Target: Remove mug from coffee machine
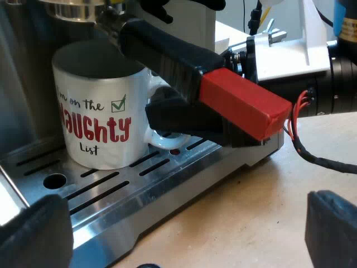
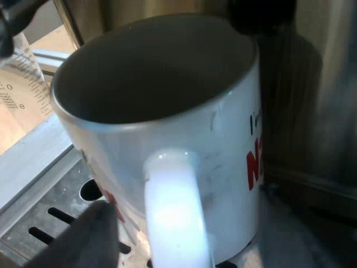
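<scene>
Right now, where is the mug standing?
In the left wrist view the mug stands on the machine's slotted drip tray, under the red-ended handle of the locked holder; the right gripper is at the mug's own handle.

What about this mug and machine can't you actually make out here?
Inside the mug: right wrist view, too dark to tell whether it holds coffee.
Most of the mug handle: left wrist view, covered by the right gripper.
Rest of the lettering: right wrist view, lost round the mug's curve.
Most of the measuring glass: right wrist view, blurred, cut by the edge.
</scene>
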Controlling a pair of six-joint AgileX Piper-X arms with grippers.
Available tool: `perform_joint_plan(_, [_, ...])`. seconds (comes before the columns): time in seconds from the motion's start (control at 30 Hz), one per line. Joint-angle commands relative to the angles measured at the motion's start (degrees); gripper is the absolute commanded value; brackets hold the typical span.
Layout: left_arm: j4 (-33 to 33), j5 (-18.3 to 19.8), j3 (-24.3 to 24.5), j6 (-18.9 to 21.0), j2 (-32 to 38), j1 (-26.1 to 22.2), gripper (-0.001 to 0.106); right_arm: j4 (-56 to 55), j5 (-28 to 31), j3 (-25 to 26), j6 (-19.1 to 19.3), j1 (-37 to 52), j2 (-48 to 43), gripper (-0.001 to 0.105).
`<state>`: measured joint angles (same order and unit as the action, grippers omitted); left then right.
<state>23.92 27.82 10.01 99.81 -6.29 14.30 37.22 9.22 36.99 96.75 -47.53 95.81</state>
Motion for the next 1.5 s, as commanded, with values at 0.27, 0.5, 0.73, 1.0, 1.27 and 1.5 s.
perform_joint_plan(0.27, [-0.6, 0.2, 0.3, -0.3, -0.1, 0.2, 0.086, 0.5, -0.6, 0.6, 1.2, -0.2, 0.0, 0.007])
perform_joint_plan(0.5, [-0.6, 0.2, 0.3, -0.3, -0.1, 0.2, 0.086, -1.6, 1.6, 0.6, 5.1, -1.4, -1.0, 0.000])
perform_joint_plan(0.73, [-0.7, 0.2, 0.3, -0.3, -0.1, 0.2, 0.086, -9.8, 7.7, 0.5, 5.3, -3.5, -4.7, 0.000])
perform_joint_plan(1.0, [-2.7, 0.6, 0.3, -0.2, -0.1, 0.2, 0.086, -13.4, 8.6, -2.3, 5.0, -4.1, -10.1, 0.000])
perform_joint_plan(1.27, [-3.2, 4.1, 0.7, 0.3, -0.1, 0.2, 0.086, -20.6, 8.6, -6.8, 4.5, -4.1, -19.8, 0.000])
perform_joint_plan(1.5, [-1.8, 4.2, 2.1, 0.3, -0.1, 0.2, 0.086, -29.0, 8.6, -7.8, 4.5, -4.1, -27.4, 0.000])
